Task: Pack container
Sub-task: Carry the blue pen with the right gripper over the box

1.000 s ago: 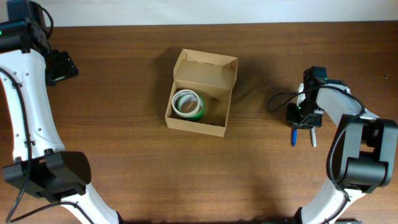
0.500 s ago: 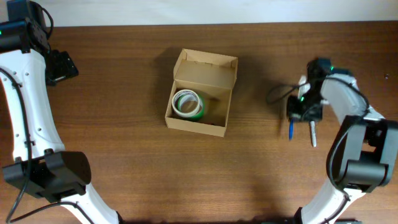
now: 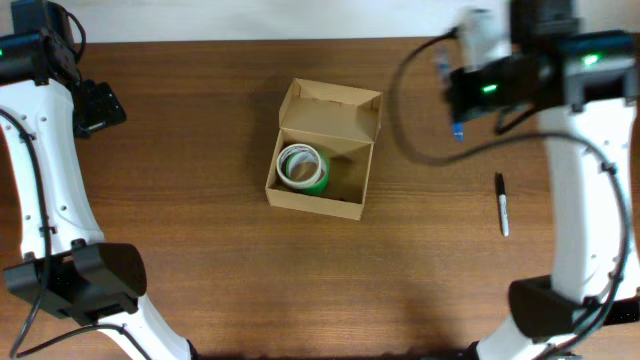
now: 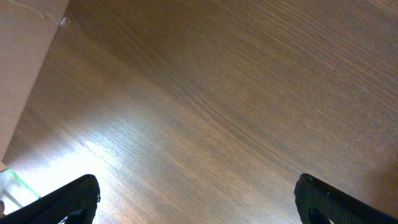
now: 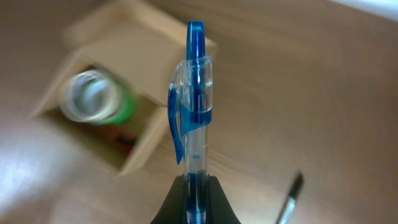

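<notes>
The tan cardboard container (image 3: 322, 150) stands open at the table's middle with its flap lid up at the back. A green-and-white tape roll (image 3: 302, 167) lies inside at the left; it also shows in the right wrist view (image 5: 96, 98) inside the container (image 5: 140, 56). My right gripper (image 3: 458, 122) is raised high at the right, shut on a blue pen (image 5: 194, 112) that points forward from its jaws (image 5: 196, 186). My left gripper (image 4: 199, 199) is open and empty over bare table at the far left (image 3: 100, 105).
A black marker (image 3: 501, 204) lies on the table at the right, also in the right wrist view (image 5: 290, 197). A small red item (image 5: 124, 142) shows inside the container beside the tape roll. A cardboard edge (image 4: 25, 56) shows at the left wrist view's left.
My right gripper has lifted the blue pen off the table and risen up and toward the back, leaving the black marker lying on the table. The left arm has not moved.
</notes>
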Robot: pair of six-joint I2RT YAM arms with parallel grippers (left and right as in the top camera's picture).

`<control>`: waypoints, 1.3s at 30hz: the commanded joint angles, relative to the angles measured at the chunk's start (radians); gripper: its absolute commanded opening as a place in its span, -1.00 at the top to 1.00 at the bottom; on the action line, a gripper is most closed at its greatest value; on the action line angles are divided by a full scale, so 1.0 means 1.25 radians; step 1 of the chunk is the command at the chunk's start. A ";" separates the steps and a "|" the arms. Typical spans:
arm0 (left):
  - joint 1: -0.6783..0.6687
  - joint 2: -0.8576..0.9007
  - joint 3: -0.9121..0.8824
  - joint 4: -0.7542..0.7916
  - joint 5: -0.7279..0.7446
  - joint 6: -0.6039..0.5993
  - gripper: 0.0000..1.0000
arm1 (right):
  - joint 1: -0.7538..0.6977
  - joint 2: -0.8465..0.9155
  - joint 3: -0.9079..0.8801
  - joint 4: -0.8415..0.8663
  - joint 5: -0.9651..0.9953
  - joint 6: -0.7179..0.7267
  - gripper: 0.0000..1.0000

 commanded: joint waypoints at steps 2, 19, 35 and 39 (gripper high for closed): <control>0.005 0.002 -0.005 0.001 0.000 0.001 -1.00 | 0.186 0.020 0.009 -0.016 0.052 -0.133 0.93; 0.005 0.002 -0.005 0.001 0.000 0.001 -0.99 | 0.420 0.300 0.003 0.031 0.145 -0.306 0.92; 0.005 0.002 -0.005 0.001 0.000 0.001 -1.00 | 0.362 0.391 0.001 0.089 0.105 -0.347 0.92; 0.005 0.002 -0.005 0.001 0.000 0.001 -0.99 | 0.358 0.404 0.001 0.078 0.100 -0.348 0.92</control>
